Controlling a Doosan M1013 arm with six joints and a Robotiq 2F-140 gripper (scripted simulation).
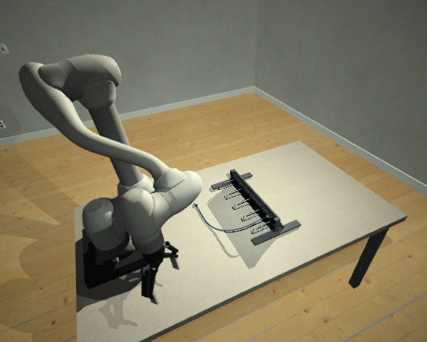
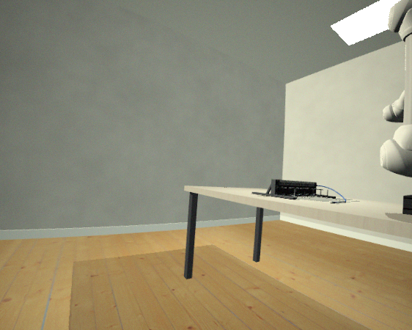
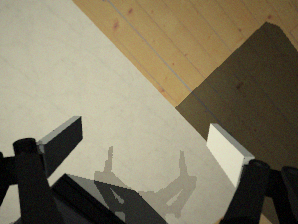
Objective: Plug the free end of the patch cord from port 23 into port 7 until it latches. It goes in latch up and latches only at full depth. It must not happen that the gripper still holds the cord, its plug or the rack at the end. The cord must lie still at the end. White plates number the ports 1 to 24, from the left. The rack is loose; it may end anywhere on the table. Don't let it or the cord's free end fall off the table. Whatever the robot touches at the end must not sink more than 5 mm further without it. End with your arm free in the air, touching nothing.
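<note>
A black patch rack (image 1: 255,201) on two flat feet stands in the middle of the table; it also shows in the exterior view (image 2: 293,188). A blue patch cord (image 1: 229,227) runs from the rack's near end and curves over the table to its free plug (image 1: 195,205), which lies on the table left of the rack. My gripper (image 1: 159,273) is open and empty, pointing down near the table's front edge beside the arm's base, far from the plug. In the wrist view the open fingers frame bare table top and the table edge.
The arm's black base (image 1: 99,266) sits at the table's left edge. The table's front edge (image 3: 170,100) runs close under the gripper, with wood floor beyond. Short stubs stick out from the rack's front side (image 1: 244,207).
</note>
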